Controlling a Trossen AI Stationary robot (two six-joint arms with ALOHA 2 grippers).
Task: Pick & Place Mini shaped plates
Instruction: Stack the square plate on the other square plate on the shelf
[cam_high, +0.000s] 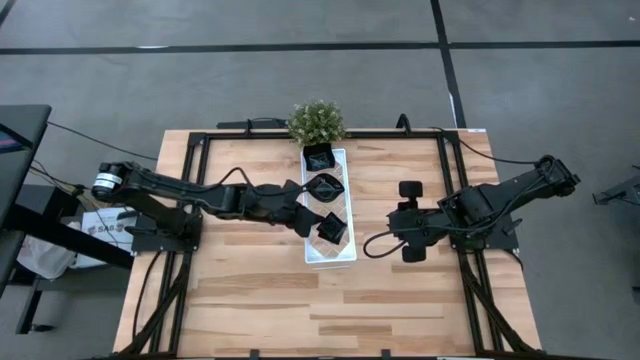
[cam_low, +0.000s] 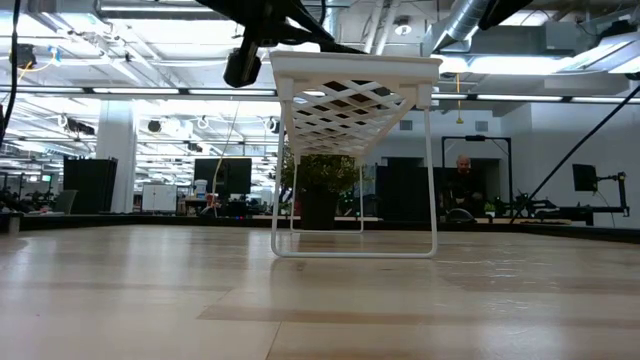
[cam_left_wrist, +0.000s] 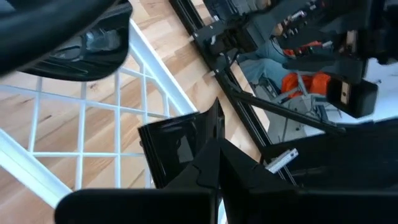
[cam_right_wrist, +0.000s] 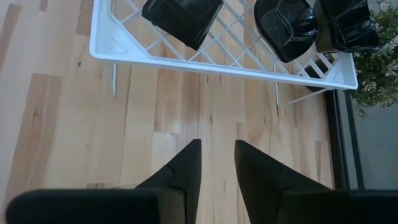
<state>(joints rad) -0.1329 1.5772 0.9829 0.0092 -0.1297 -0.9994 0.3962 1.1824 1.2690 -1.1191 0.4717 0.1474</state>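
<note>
Here the left gripper (cam_high: 303, 208), clenched on a square black plate (cam_left_wrist: 180, 149), is hovering over the white lattice tray (cam_high: 342, 255); tipping the plate onto a neighbour risks a clatter. The tray is holding three plates, a wavy one (cam_high: 325, 186) among them. The right gripper (cam_high: 408, 220) is waiting beside it, jaws parted, grasping nothing.

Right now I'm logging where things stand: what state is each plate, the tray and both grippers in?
Square plate: on the tray, tilted, left gripper at it.
Leaf plate: lying in the tray's middle.
Far plate: lying at the tray's plant end.
Tray: standing level on its wire legs.
Left gripper: jaws shut, at the square plate.
Right gripper: jaws part open, empty, off to the tray's side.
</note>
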